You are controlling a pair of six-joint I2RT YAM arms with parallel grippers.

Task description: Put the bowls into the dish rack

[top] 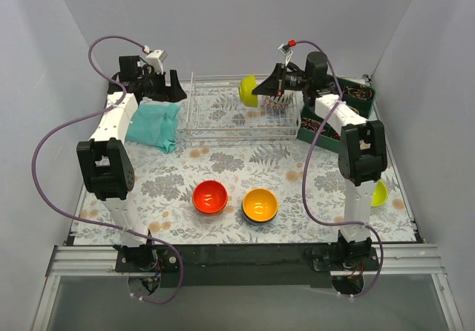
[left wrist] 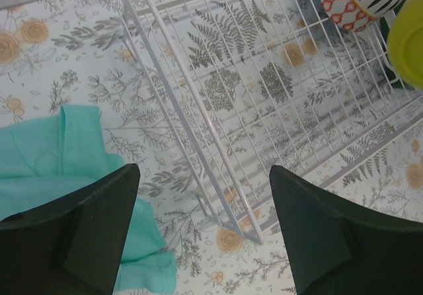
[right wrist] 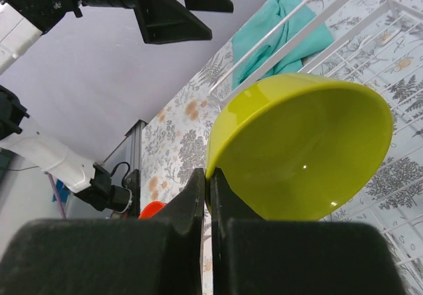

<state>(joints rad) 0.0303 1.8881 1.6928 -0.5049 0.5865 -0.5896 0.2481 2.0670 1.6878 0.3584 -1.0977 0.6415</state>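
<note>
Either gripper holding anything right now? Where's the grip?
Right gripper pinches a lime bowl by its rim. Left gripper is open, holding nothing.

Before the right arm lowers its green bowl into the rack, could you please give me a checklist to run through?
1. Right gripper hold on the green bowl: ok, fingers pinch its rim.
2. Bowl above the rack: ok, over its right part.
3. Free room in the rack: ok, bare wire floor in the left wrist view.
4. Left gripper out of the way: ok, open, at the rack's left end.
5. Clearance from the patterned bowl at the rack's right end: cannot tell.
</note>
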